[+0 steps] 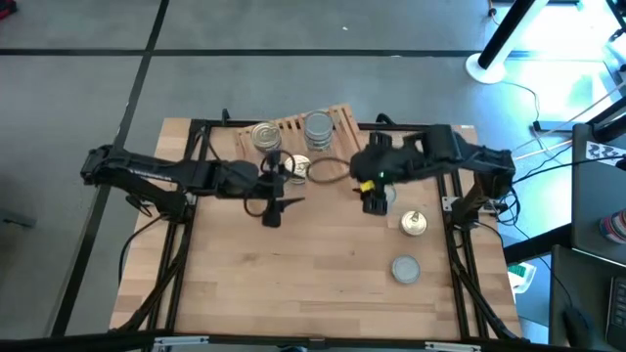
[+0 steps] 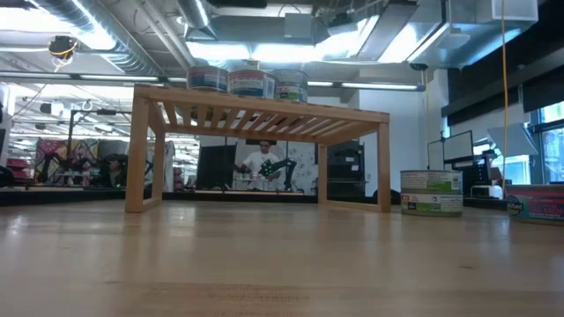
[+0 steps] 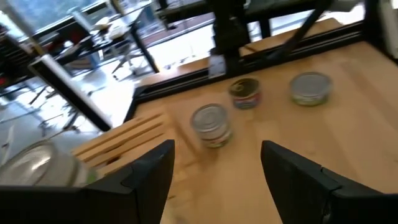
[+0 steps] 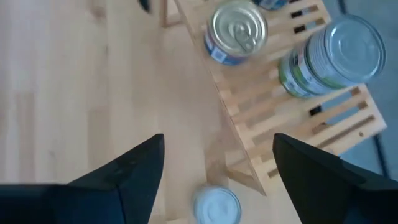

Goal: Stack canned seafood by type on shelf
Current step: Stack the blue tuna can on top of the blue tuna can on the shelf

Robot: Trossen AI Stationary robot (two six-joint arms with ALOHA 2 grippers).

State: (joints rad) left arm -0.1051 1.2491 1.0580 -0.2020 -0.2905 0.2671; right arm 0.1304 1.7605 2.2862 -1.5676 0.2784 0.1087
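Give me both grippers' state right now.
Left gripper: open, empty.
Right gripper: open, empty.

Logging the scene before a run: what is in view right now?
shelf: one, light wood, back middle of the table.
tins on shelf: three visible in the low view, gold and silver tops.
tins on table: four, two stacked, one gold and two silver tops, right side.
table: one, light wood.
person: one, far behind the table.
left end effector: one, dark, open, in front of the shelf.
right end effector: one, dark, open, by the shelf's right end.
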